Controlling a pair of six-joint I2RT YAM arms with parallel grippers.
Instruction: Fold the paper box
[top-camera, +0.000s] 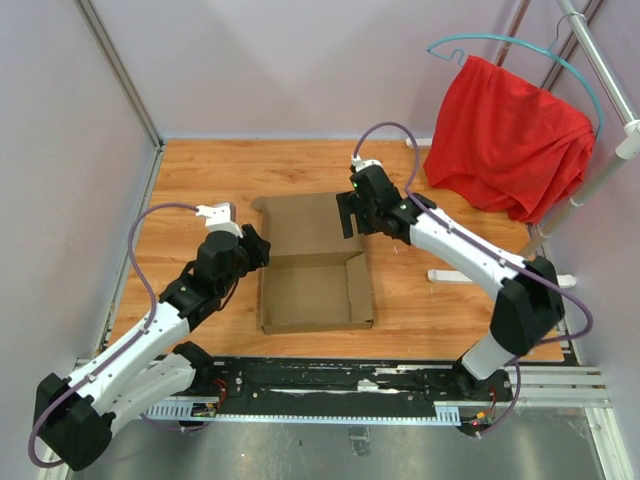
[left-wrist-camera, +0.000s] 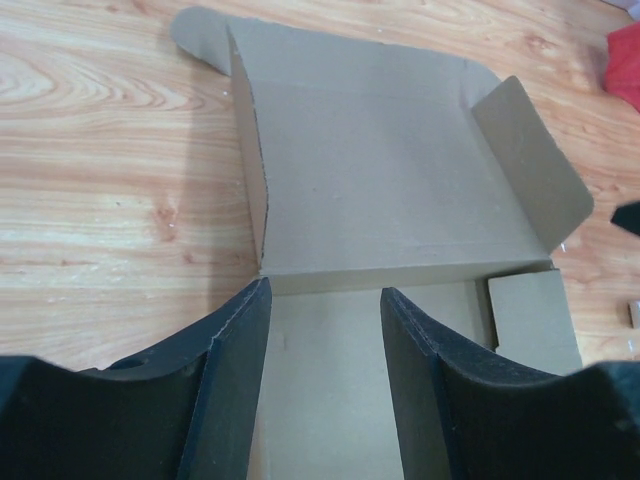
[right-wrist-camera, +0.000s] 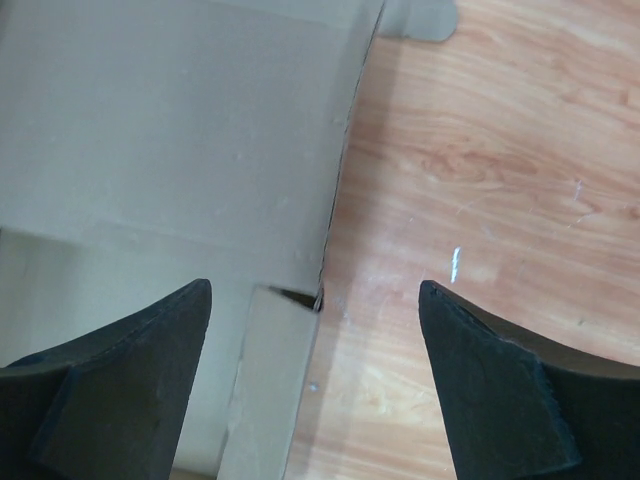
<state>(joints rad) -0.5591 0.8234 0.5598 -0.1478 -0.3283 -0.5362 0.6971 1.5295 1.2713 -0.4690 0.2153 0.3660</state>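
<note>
- Top external: the paper box (top-camera: 315, 265) lies on the wooden table (top-camera: 200, 180) between your two arms. It is half formed: the part nearer the arm bases is a shallow tray with raised walls, and the far panel lies flat.
- Your left gripper (top-camera: 255, 248) sits at the box's left edge, about where the tray meets the flat panel.
- Your right gripper (top-camera: 350, 212) sits at the box's right edge, over the far panel.
- Left wrist: its fingers (left-wrist-camera: 230, 380) are spread apart over the cardboard, gripping nothing, so the gripper is released. Beyond them one wall stands upright, and a side flap on the opposite side leans outward.
- Right wrist: its fingers (right-wrist-camera: 130, 390) are wide apart, one over cardboard and the other over bare wood. The box's edge runs between them, and nothing is held.
- A red cloth (top-camera: 510, 140) hangs on a teal hanger (top-camera: 500, 42), past the box's far right corner and well apart from it.
</note>
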